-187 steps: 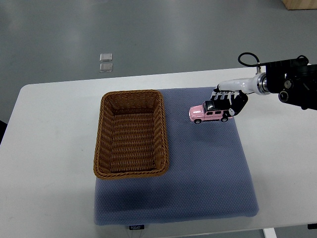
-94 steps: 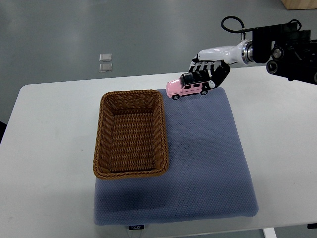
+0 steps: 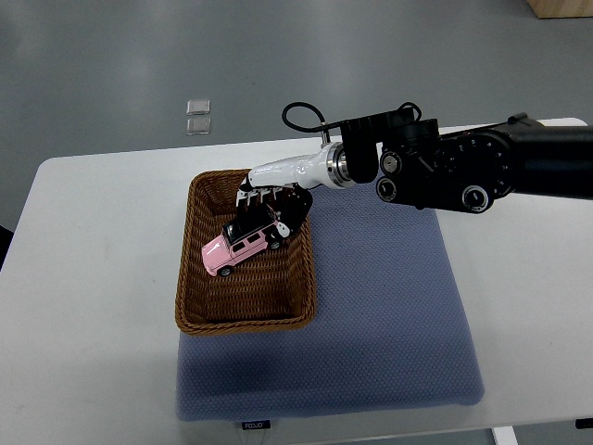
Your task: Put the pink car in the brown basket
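Note:
The pink car [image 3: 237,249] with a black roof hangs tilted, nose down to the left, over the inside of the brown wicker basket [image 3: 196,306]. My right hand [image 3: 268,206] is shut on the car's rear and roof; its black and white fingers [image 3: 255,197] curl over the top. The right arm reaches in from the right edge, across the blue mat, to the basket's upper right part. I cannot tell whether the car touches the basket floor. The left arm does not show.
The basket stands on the left side of a blue-grey mat [image 3: 389,324] that lies on a white table [image 3: 93,278]. Two small clear squares [image 3: 197,116] lie on the grey floor beyond the table's far edge.
My right hand has carried the pink car left and slightly up, from above the mat's far edge into the space over the basket's interior. The car now tilts nose down.

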